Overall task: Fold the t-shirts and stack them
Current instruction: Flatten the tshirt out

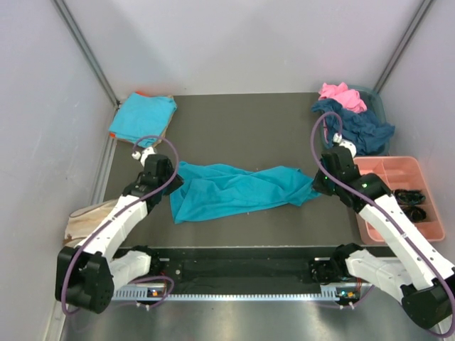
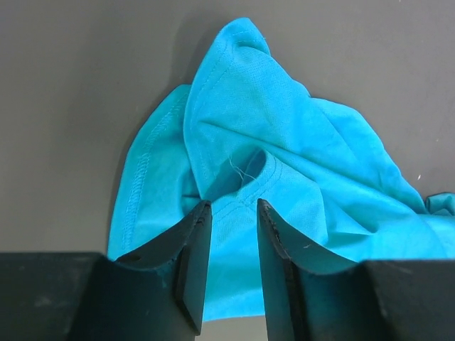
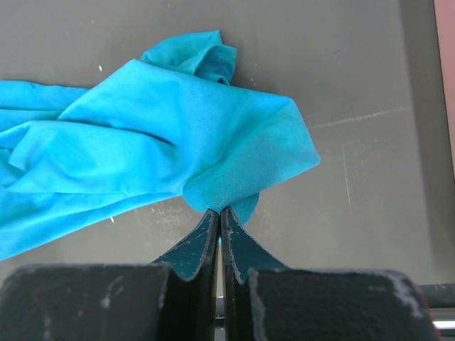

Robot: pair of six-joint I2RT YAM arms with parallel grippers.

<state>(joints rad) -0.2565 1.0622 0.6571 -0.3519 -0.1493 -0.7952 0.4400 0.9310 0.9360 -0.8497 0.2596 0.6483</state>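
A crumpled turquoise t-shirt (image 1: 234,190) lies stretched left to right across the dark mat. My left gripper (image 1: 173,186) is at its left end. In the left wrist view its jaws (image 2: 233,204) stand apart over the collar fold of the shirt (image 2: 284,135), and the cloth lies under them, not pinched. My right gripper (image 1: 317,187) is at the shirt's right end, shut on a corner of the cloth (image 3: 234,163), with its fingertips (image 3: 219,210) pressed together. A folded turquoise t-shirt (image 1: 142,117) lies at the back left. A pink t-shirt (image 1: 343,96) and a navy one (image 1: 364,129) are heaped at the back right.
A pink compartment tray (image 1: 398,167) stands at the right edge and holds small black items (image 1: 411,196). A beige cloth (image 1: 84,217) hangs off the table's left side beside the left arm. Grey walls close in the sides and the back.
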